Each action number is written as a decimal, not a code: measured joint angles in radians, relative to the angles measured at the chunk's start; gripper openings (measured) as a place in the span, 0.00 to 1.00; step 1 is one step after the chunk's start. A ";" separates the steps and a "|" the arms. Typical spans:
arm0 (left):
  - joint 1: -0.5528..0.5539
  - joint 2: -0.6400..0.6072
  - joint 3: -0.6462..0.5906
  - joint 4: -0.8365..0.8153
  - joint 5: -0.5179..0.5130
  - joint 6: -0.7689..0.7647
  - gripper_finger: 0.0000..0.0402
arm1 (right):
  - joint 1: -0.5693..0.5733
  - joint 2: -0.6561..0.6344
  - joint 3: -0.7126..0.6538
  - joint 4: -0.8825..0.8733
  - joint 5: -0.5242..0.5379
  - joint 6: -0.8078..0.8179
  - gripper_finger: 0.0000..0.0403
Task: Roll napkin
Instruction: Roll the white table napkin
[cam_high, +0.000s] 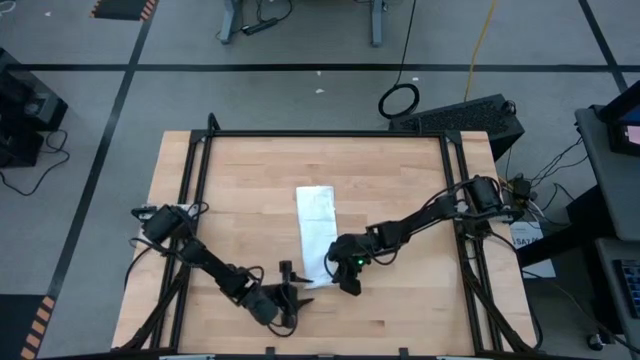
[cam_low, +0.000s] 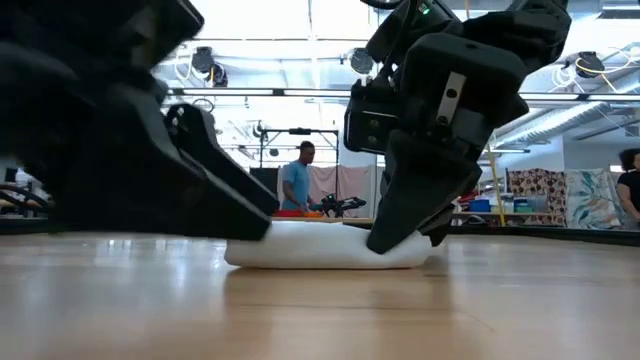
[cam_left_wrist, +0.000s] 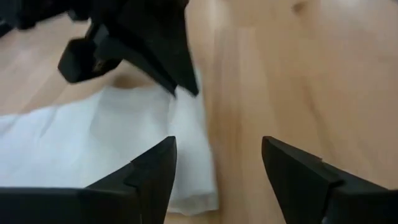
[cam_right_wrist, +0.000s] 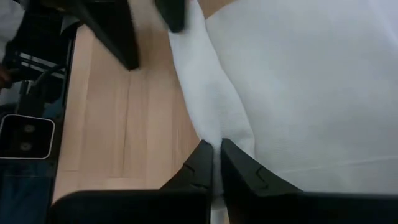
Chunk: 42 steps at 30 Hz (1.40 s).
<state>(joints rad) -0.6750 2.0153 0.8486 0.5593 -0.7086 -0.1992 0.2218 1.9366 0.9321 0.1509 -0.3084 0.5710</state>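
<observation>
The white napkin (cam_high: 316, 225) lies as a long narrow strip on the wooden table, running from far to near; in the low view its near end (cam_low: 320, 248) shows as a low thick roll. My right gripper (cam_high: 345, 276) is shut at the right side of that near end. My left gripper (cam_left_wrist: 217, 168) stands open just off the near end's left side (cam_high: 291, 290). One of its fingers (cam_left_wrist: 163, 163) shows over the cloth's edge, the other over bare wood. I cannot tell whether the left gripper touches the cloth. My right gripper pinches a raised fold of the napkin (cam_right_wrist: 231, 134) between its two fingertips, at the cloth's near end on its right side. The fingers slant down from the table's right. How many layers they hold, I cannot tell. The rest of the napkin lies on the table.
A black metal frame (cam_high: 200, 180) runs around the table top. Bare wood (cam_high: 400, 180) lies on both sides of the napkin. Beyond the table's far edge, in the room, a person (cam_low: 297, 185) stands well away.
</observation>
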 joint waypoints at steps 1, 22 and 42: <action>0.006 0.005 0.000 -0.003 0.002 -0.001 0.59 | -0.001 0.000 0.000 0.000 -0.006 0.004 0.03; 0.134 -0.001 0.003 -0.061 0.274 -0.381 0.05 | 0.011 -0.073 -0.006 -0.038 -0.019 -0.127 0.17; 0.125 -0.050 -0.001 -0.016 0.474 -0.765 0.06 | 0.449 -0.062 -0.002 0.017 0.797 -0.523 0.50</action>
<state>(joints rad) -0.5504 1.9656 0.8474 0.5432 -0.2343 -0.9640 0.6705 1.8746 0.9302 0.1681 0.4883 0.0481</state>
